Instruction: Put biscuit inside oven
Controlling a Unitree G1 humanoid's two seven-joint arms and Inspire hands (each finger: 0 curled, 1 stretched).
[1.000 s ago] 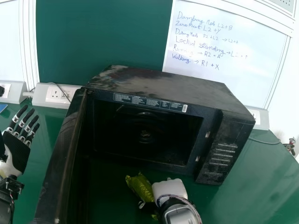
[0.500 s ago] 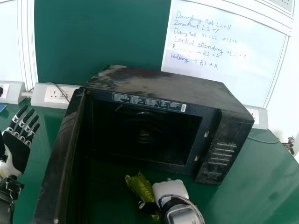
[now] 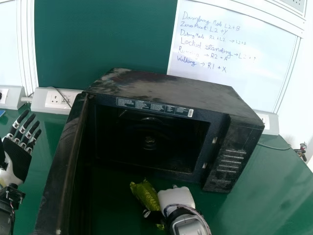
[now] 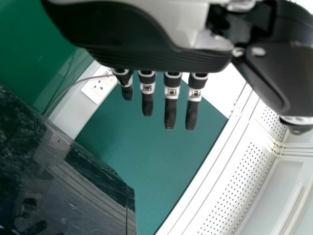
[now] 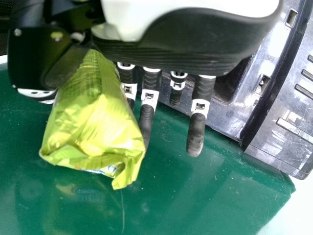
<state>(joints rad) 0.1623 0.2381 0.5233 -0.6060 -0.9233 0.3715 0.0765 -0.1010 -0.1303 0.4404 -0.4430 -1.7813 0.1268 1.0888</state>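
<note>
In the head view my right hand [image 3: 177, 198] is at the bottom centre, in front of the oven opening. The green biscuit packet [image 3: 145, 196] lies slantwise against its left side. In the right wrist view the packet [image 5: 93, 122] sits between the thumb and the fingers of my right hand [image 5: 183, 46], which are beside it; some fingertips are hidden behind it. The black oven [image 3: 176, 90] has its door [image 3: 61, 166] swung open on the left. My left hand [image 3: 17, 156], fingers straight, is left of the door.
The green table [image 3: 259, 196] extends right of the oven. Wall sockets [image 3: 57, 99] and a cable are behind it at the left. A whiteboard [image 3: 234, 63] with writing stands behind the oven. The open door separates my left hand from the oven's front.
The head view has shifted slightly, moving the whole scene a little to the left. Both hands and the packet otherwise look unchanged.
</note>
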